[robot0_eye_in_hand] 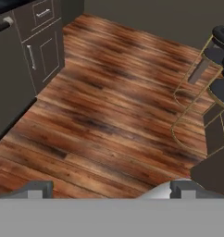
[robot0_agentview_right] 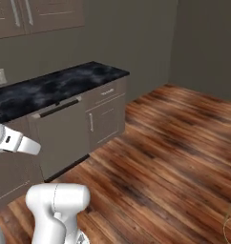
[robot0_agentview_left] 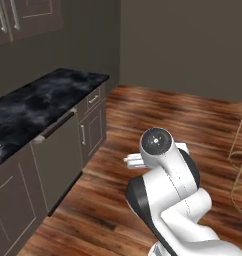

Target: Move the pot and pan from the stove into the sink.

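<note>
The pot, the pan, the stove and the sink are out of view. In the hand view my gripper [robot0_eye_in_hand: 111, 190] is open, its two dark fingertips [robot0_eye_in_hand: 37, 189] far apart at the bottom with nothing between them. It points down at a brown wooden floor [robot0_eye_in_hand: 109, 106]. My white arm [robot0_agentview_left: 168, 195] is folded low over that floor, a little way out from the cabinets.
A black marbled counter [robot0_agentview_left: 38, 100] runs along the left wall over grey cabinets [robot0_agentview_left: 93, 127] and a panel with a long bar handle [robot0_agentview_left: 55, 125]. Bar stools with thin gold frames [robot0_eye_in_hand: 197, 92] stand to the right. Open wood floor [robot0_agentview_right: 174, 152] lies ahead.
</note>
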